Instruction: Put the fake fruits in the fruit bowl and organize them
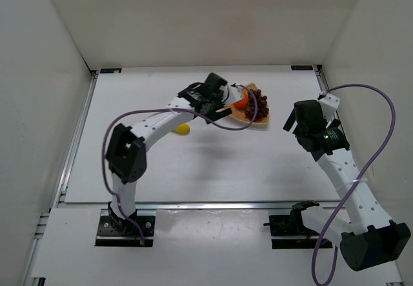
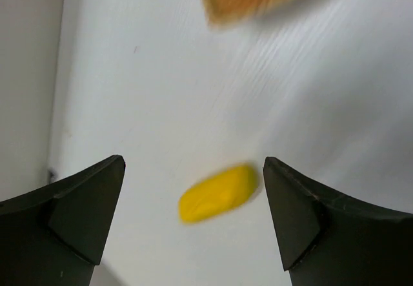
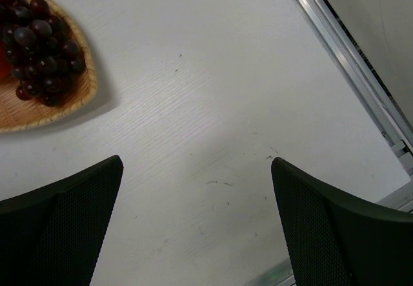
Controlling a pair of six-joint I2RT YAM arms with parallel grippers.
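White tabletop point(image 1: 193, 170), boxed in by pale panels, is filling the overhead view, with two white arms rising from its near edge. Nearest the bases, the yellow lemon point(image 1: 184, 129) is lying on the bare table, partly tucked under the left arm and apart from the fruit bowl point(image 1: 261, 121). The left gripper point(image 2: 192, 163) is hanging over the table with its two dark fingers point(image 2: 71, 221) spread wide and holding nothing. Its wrist camera is showing the blurred lemon lying between them, closer to the right-hand finger, and one blurred corner of the woven dish at the top edge.

On the right, the right gripper point(image 1: 290, 121) is hovering near the table's right edge, its fingers likewise parted and empty. Its wrist camera is showing scuffed table and a metal rail point(image 3: 348, 60) along the edge.

Farther back, the tan woven fruit bowl is sitting on the table. The dark purple grape bunch point(image 1: 256, 99) is resting inside against the right rim, and the orange point(image 1: 241, 102) is sitting inside too, just left of the grapes, with the left arm's wrist reaching over that side.
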